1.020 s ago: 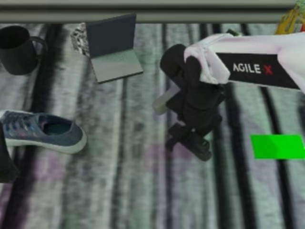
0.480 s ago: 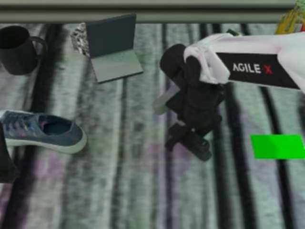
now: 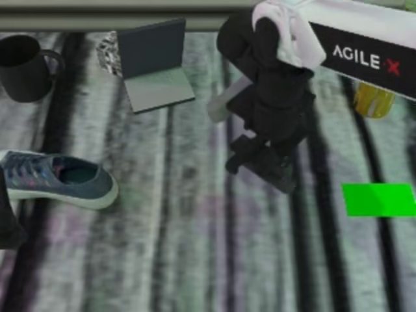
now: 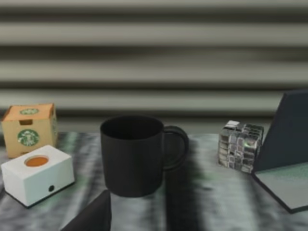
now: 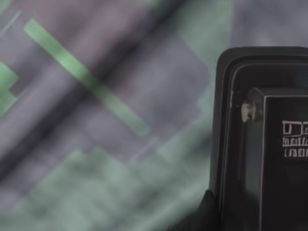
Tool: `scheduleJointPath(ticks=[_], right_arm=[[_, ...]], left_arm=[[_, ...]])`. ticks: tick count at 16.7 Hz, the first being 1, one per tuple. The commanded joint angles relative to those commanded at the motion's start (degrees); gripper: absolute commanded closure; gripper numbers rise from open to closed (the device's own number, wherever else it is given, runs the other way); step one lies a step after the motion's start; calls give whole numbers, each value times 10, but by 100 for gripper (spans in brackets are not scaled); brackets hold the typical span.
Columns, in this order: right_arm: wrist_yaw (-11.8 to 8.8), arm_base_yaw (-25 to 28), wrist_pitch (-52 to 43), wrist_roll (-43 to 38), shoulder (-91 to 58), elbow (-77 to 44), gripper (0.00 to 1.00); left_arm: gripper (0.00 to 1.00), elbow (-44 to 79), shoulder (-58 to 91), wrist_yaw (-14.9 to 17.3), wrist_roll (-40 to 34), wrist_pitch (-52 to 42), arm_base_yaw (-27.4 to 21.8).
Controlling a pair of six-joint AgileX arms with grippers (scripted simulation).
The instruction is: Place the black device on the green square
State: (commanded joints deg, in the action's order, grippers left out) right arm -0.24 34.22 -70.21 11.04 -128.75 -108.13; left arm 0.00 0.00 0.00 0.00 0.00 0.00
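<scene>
The top view looks straight down on the grey-striped bench [image 3: 162,260]. The left wrist view sits low, facing level toward the slatted wall; it shares with the top view the black cylindrical mug [image 3: 26,68] [image 4: 132,156] at the bench's 10 o'clock. The right wrist view presses close over the black wedge-shaped device [image 5: 262,139].

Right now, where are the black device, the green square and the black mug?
black device [image 3: 265,168]: top view, on its dark body under the right gripper.
green square [image 3: 378,199]: top view, middle of the flat patch.
black mug [image 4: 132,156]: left wrist view, front of its wall.
</scene>
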Motion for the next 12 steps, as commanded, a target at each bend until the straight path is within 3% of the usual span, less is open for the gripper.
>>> scheduleJointPath(ticks=[8, 12], right_arm=[[-1, -5, -28, 7, 13, -22, 100], [-5, -37, -22, 93, 34, 4, 100]], left_arm=[[0, 0, 0, 0, 0, 0, 0], [0, 0, 0, 0, 0, 0, 0]])
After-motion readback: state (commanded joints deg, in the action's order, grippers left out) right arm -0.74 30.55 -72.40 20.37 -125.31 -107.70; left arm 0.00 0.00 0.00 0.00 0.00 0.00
